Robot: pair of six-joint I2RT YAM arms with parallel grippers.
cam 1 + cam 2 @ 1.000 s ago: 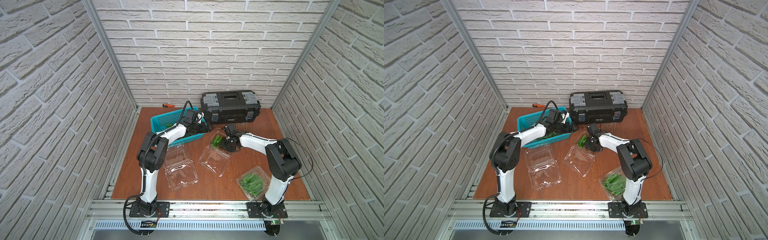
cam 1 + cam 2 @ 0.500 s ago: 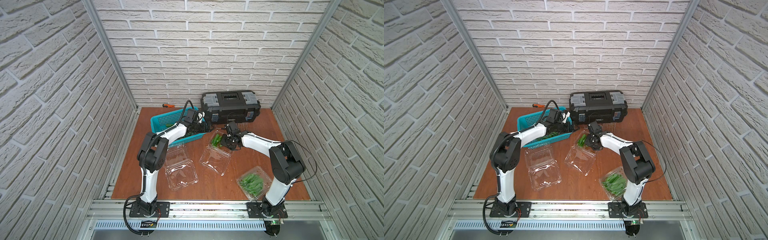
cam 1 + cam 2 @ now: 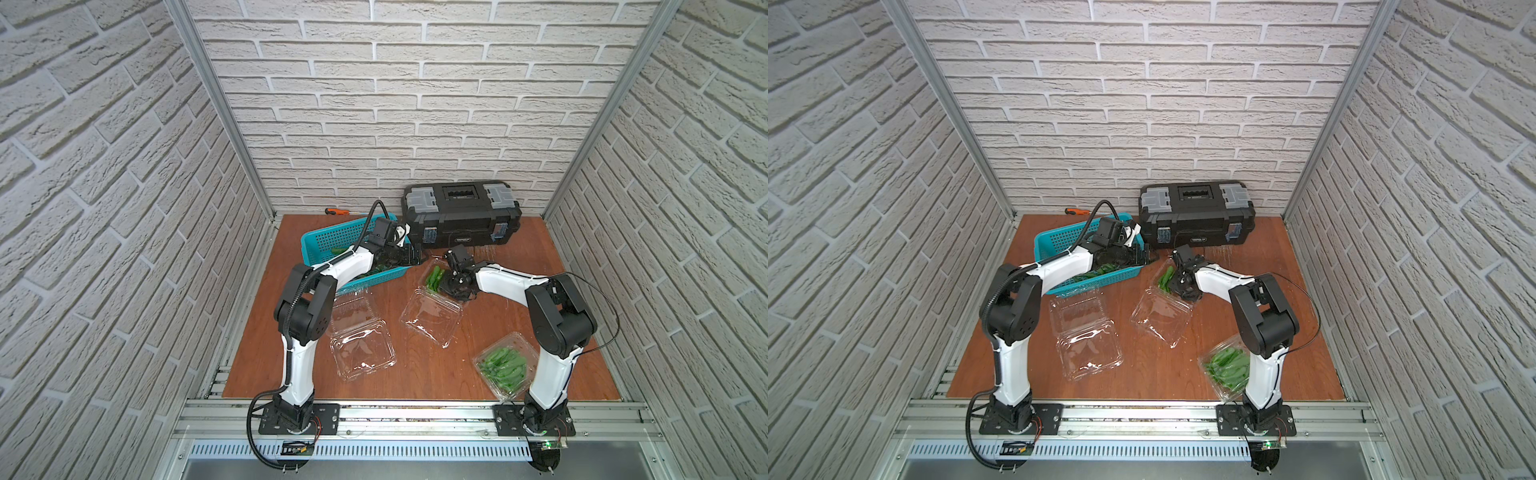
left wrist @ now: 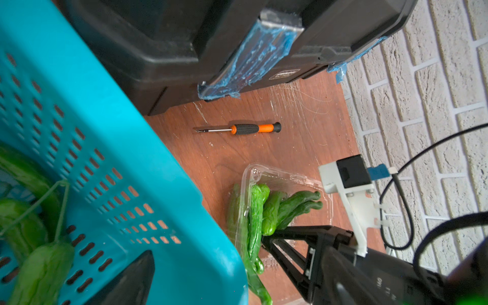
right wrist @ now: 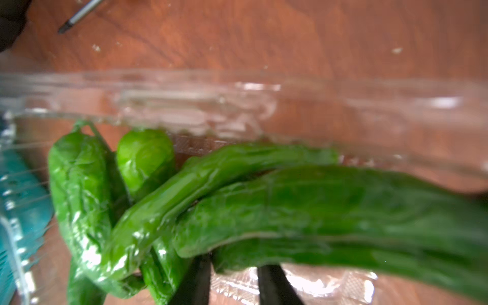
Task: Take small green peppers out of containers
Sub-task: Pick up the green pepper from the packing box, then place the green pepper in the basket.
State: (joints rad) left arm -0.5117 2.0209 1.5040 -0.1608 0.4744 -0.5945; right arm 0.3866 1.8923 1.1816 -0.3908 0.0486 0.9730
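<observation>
Small green peppers [image 3: 434, 276] lie in the tray of an open clear container [image 3: 430, 318] mid-table. My right gripper [image 3: 448, 282] reaches into that tray. In the right wrist view its two black fingers [image 5: 195, 280] stand a little apart, close to the peppers [image 5: 235, 261]. A shut container [image 3: 505, 365] full of peppers sits at the front right. An open container [image 3: 357, 336] with nothing in it lies front left. My left gripper [image 3: 407, 255] hangs open over the right end of the teal basket [image 3: 328, 239], which holds peppers [image 4: 39, 264].
A black toolbox [image 3: 461, 216] stands at the back, close behind both grippers. An orange-and-black screwdriver [image 4: 237, 128] lies between the toolbox and the peppers' tray. Another screwdriver [image 3: 338, 212] lies behind the basket. Brick walls close in both sides.
My right gripper's jaws have narrowed a little in the tray and shifted slightly. The left arm has not moved.
</observation>
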